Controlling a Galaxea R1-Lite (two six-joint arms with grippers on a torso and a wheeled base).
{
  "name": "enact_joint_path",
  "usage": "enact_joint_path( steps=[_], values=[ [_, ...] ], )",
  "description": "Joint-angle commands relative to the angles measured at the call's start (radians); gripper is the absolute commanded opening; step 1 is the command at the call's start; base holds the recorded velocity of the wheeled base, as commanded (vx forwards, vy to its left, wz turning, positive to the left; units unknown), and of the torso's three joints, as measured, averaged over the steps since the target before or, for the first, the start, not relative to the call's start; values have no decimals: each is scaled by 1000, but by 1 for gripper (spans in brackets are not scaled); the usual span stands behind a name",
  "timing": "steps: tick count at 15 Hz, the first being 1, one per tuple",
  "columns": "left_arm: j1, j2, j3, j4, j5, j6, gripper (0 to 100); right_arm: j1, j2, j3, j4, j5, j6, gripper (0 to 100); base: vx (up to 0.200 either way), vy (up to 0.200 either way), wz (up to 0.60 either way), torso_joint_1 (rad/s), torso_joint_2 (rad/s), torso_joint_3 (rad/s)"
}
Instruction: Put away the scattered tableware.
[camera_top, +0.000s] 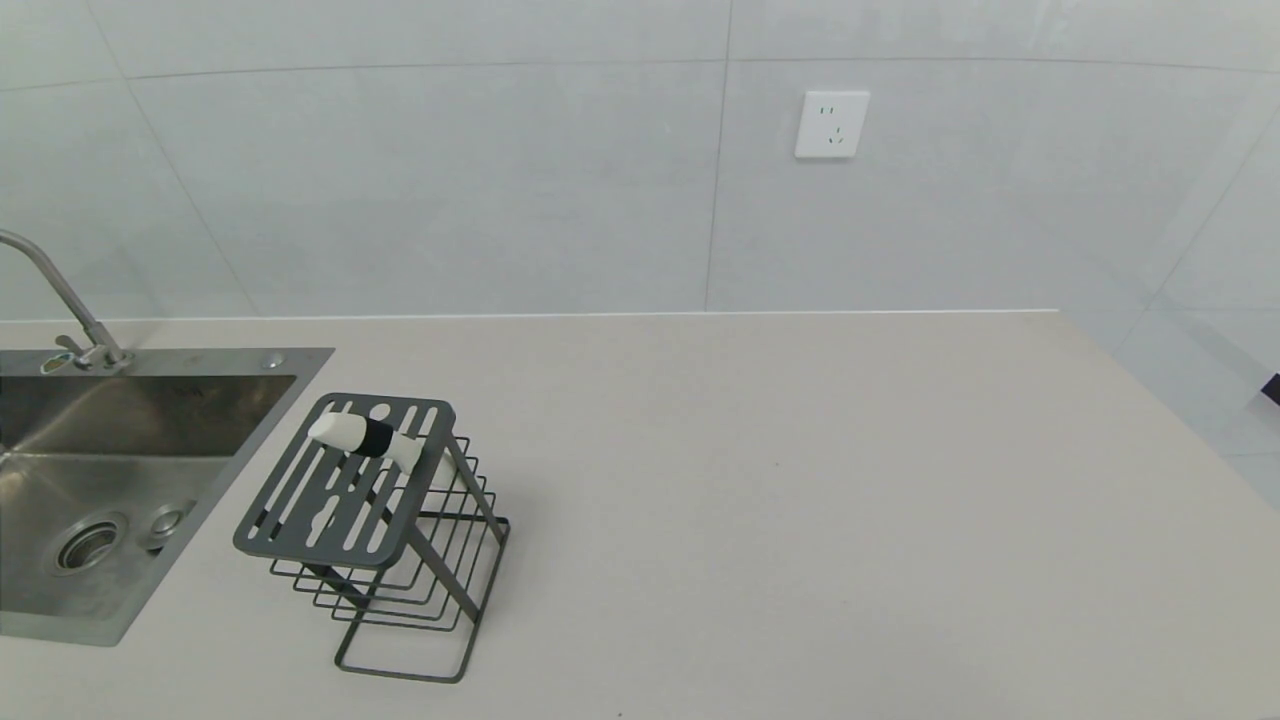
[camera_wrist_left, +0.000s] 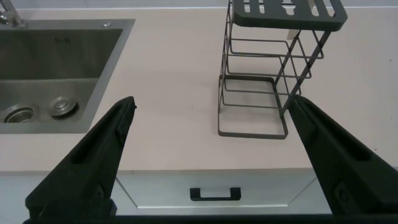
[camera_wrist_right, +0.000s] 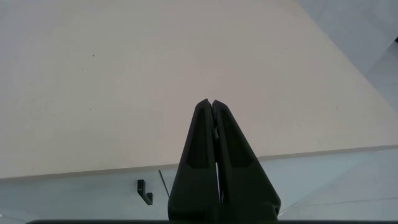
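The tabletop (camera_top: 800, 500) offers wide passage right of the wire rack (camera_top: 330, 555) — leftward, only a narrow strip separates rack from sink (camera_top: 120, 410).

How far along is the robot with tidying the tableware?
Done: one utensil stands slotted in the rack beside the sink. In hand: nothing; the left gripper is open, the right gripper shut and empty. Left: judging by the counter, seemingly little.

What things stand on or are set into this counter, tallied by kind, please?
Wire rack: 1
White-and-black handled utensil, slotted in the rack's top: 1
Sink: 1
Faucet: 1
Total: 4
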Motion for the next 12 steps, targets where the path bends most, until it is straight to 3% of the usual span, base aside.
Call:
enact_joint_path(
  steps=[1,3,4,7,8,12],
  values=[
    [0,3,1,0,0,-1,100,119,10,0,2,12,0,0,0,0,0,0,0,0],
    [0,3,1,0,0,0,100,211,63,0,2,12,3,0,0,0,0,0,0,0],
    [0,3,1,0,0,-1,100,214,42,0,2,12,1,0,0,0,0,0,0,0],
    [0,3,1,0,0,-1,100,165,-10,0,3,0,-5,0,0,0,0,0,0,0],
    [0,3,1,0,0,-1,100,64,-56,0,0,3,-6,0,0,0,0,0,0,0],
    [0,3,1,0,0,-1,100,73,-59,0,3,-6,-3,0,0,0,0,0,0,0]
  ],
)
